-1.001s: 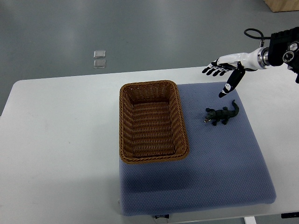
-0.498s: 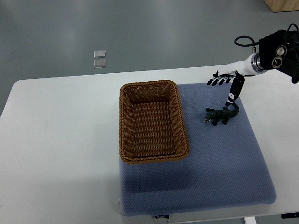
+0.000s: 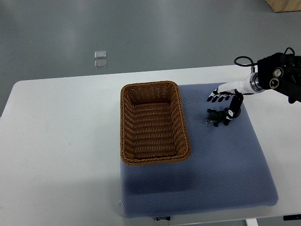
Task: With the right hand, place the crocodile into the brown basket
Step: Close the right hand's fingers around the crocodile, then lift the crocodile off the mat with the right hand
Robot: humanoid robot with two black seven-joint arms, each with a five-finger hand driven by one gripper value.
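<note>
Nearest to the robot lies the blue mat point(image 3: 211, 179), which covers the right part of the white worktop point(image 3: 61, 141); I judge it is there so that the things do not slide. On the left part of the mat stands the brown basket point(image 3: 123, 123), empty, with its long side running away from the robot, so its open top is free to receive something from above. To the right of the basket, near it but not touching, the crocodile point(image 3: 216, 117) lies flat on the mat, with the head toward the basket and the tail toward the far right. Just beyond it is the right hand point(image 3: 229, 96), whose arm comes in from the right edge. Its fingers point(image 3: 215, 98) are spread apart and stretched flat toward the left, just behind the toy, and the dark thumb point(image 3: 235, 107) points down onto the tail end. It seems to touch there, but I cannot tell for sure. The hand clamps nothing. I judge this is the reach for the grasp: the hand is wide so that the thin body can pass between thumb and fingers. The lifting and the carrying to the basket are not yet done. The left arm does not show. Farther, on the grey floor point(image 3: 164, 33), lie two small clear squares point(image 3: 100, 60).
</note>
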